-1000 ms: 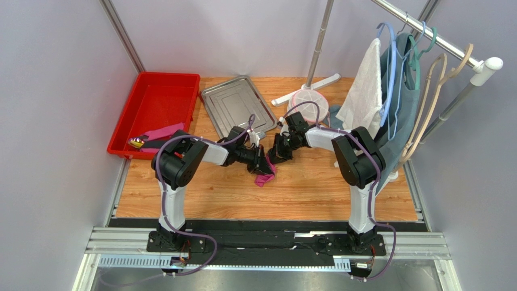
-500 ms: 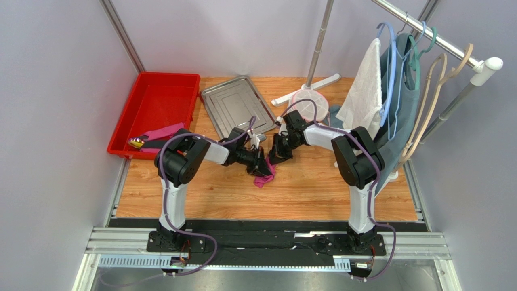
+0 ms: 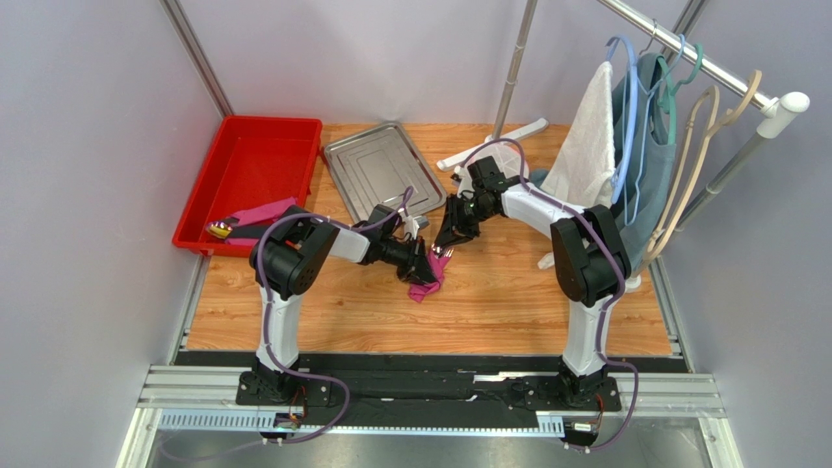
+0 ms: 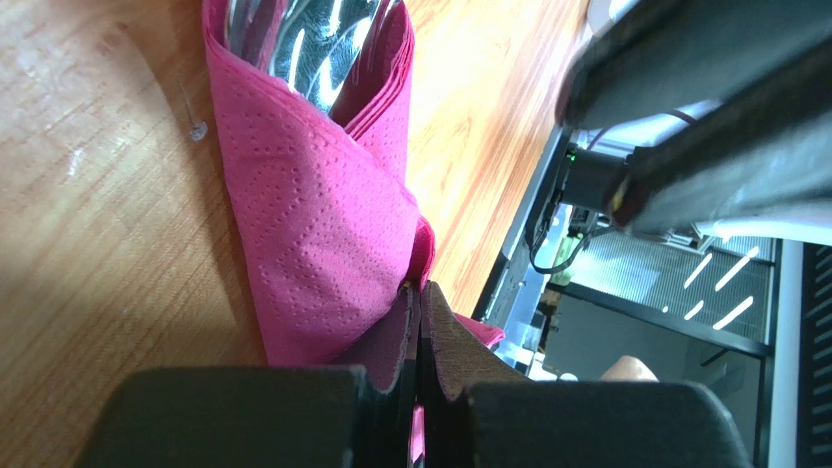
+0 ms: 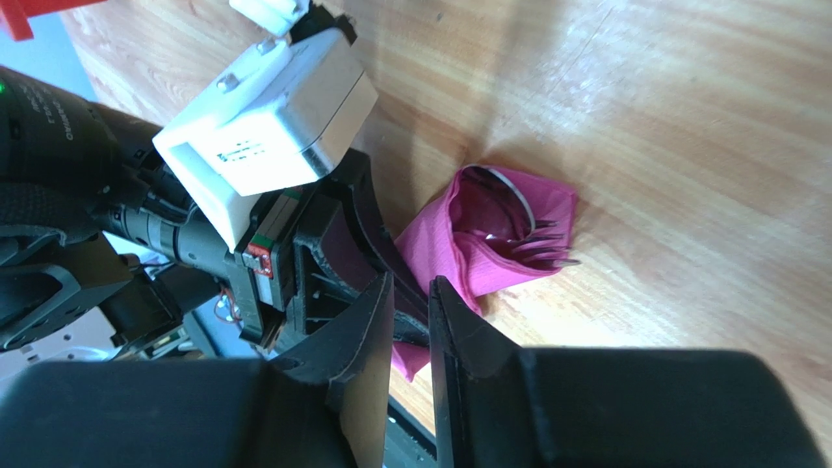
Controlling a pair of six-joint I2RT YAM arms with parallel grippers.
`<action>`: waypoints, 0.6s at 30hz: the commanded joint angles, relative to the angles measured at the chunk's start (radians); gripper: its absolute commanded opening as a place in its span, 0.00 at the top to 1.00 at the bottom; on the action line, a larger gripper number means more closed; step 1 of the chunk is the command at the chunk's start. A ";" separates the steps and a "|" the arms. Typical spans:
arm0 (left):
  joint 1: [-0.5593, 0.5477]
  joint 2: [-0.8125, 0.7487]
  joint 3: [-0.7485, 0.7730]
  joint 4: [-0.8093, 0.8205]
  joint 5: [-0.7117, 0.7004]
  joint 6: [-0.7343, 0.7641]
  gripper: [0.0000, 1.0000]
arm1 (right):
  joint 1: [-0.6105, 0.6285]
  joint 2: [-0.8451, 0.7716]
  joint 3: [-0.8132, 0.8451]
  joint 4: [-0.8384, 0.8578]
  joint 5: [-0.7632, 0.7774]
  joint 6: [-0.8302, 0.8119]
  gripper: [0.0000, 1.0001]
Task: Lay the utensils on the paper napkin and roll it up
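Note:
The magenta-pink paper napkin (image 3: 427, 284) lies rolled on the wooden table, with the shiny silver utensils (image 4: 322, 49) inside it. Fork tines stick out of its open end (image 5: 549, 255). My left gripper (image 3: 421, 266) is shut on the napkin's edge (image 4: 312, 214), its pads pressed together on the paper at table level. My right gripper (image 3: 450, 237) hangs just above and behind the roll. Its jaws stand a narrow gap apart with nothing between them (image 5: 412, 285). The napkin (image 5: 488, 244) lies past its fingertips.
A steel tray (image 3: 376, 175) lies at the back centre. A red bin (image 3: 249, 180) at the left holds more pink napkins (image 3: 262, 214). A clothes rack with a white towel (image 3: 586, 146) and hangers stands at the right, its white base (image 3: 508, 136) behind my right arm.
My right gripper has drawn back from the roll, up and toward the back. My left gripper has stayed shut on the napkin in place.

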 commanded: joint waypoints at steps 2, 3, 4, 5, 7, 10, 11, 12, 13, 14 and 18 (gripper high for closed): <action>-0.001 0.033 -0.028 -0.122 -0.112 0.110 0.96 | 0.013 -0.013 -0.030 0.031 -0.068 0.046 0.76; -0.001 0.032 -0.028 -0.125 -0.117 0.118 0.96 | 0.019 -0.015 -0.034 0.040 -0.077 0.051 0.77; -0.001 0.027 -0.028 -0.130 -0.118 0.130 0.96 | 0.022 -0.015 -0.037 0.046 -0.079 0.055 0.78; 0.001 0.026 -0.025 -0.136 -0.121 0.136 0.96 | 0.025 -0.010 -0.042 0.048 -0.079 0.055 0.78; -0.001 0.023 -0.022 -0.154 -0.127 0.150 0.97 | 0.034 0.007 -0.043 0.051 -0.080 0.057 0.78; -0.002 0.023 -0.014 -0.171 -0.135 0.161 0.98 | 0.040 0.040 -0.040 0.057 -0.089 0.068 0.78; -0.004 0.023 -0.014 -0.171 -0.134 0.161 0.98 | 0.042 0.047 -0.040 0.062 -0.092 0.071 0.78; -0.005 0.020 -0.014 -0.171 -0.132 0.162 0.98 | 0.046 0.053 -0.042 0.065 -0.091 0.071 0.78; -0.007 0.018 -0.012 -0.170 -0.130 0.167 0.98 | 0.050 0.057 -0.042 0.077 -0.089 0.074 0.78; -0.010 0.017 -0.009 -0.174 -0.132 0.172 0.98 | 0.050 0.068 -0.042 0.081 -0.089 0.077 0.79; -0.019 0.006 -0.005 -0.185 -0.138 0.190 0.98 | 0.054 0.094 -0.043 0.094 -0.089 0.088 0.80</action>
